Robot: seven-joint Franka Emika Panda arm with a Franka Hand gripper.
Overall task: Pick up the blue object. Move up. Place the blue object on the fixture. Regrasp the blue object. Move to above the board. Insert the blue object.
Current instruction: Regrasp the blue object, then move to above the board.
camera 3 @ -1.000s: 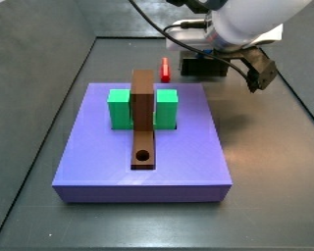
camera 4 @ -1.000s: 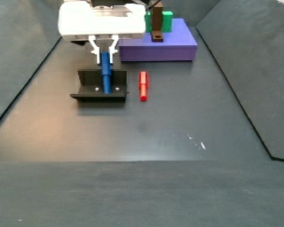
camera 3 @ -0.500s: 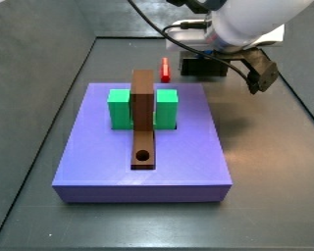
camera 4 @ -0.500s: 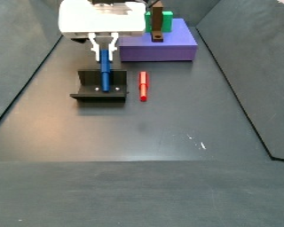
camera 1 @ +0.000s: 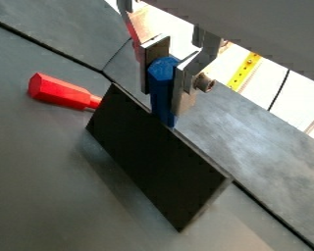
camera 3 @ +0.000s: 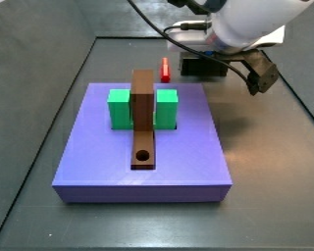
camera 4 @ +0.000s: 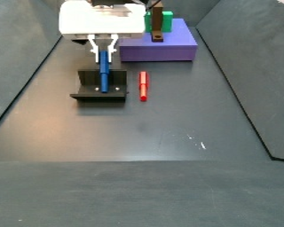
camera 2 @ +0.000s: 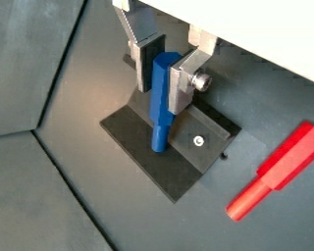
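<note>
We see the dark table floor (camera 4: 169, 133) filling most of a side view, bare across its near half. On it lies the board (camera 3: 144, 147), a large lavender-blue slab, carrying a long brown bar (camera 3: 145, 123) with a round hole near one end and two green blocks (camera 3: 121, 108) flanking the bar on either side. In a side view the board (camera 4: 162, 49) sits at the far end of the floor, partly cut off by the white arm housing (camera 4: 100, 18) in front of it.

Near the board stands the fixture (camera 4: 97, 89), a dark bracket on a base plate. In a wrist view its upright face (camera 1: 153, 162) blocks our sight of everything below the gripper; in a wrist view we see its base plate (camera 2: 186, 152) from above, with a small screw beside the peg's foot.

The gripper (camera 4: 104, 51) hangs directly over the fixture. Its silver fingers (camera 2: 186, 76) are clamped on the upper part of the blue object (camera 2: 161, 103), which slants down with its lower end on the fixture. In both wrist views the peg (camera 1: 161, 88) sits squarely between the plates.

A red peg (camera 4: 144, 84) lies flat on the floor just beside the fixture, apart from it. Its whole length (camera 3: 165, 69) shows past the brown bar in a side view, where the arm hides most of the blue object and the top of the fixture.
</note>
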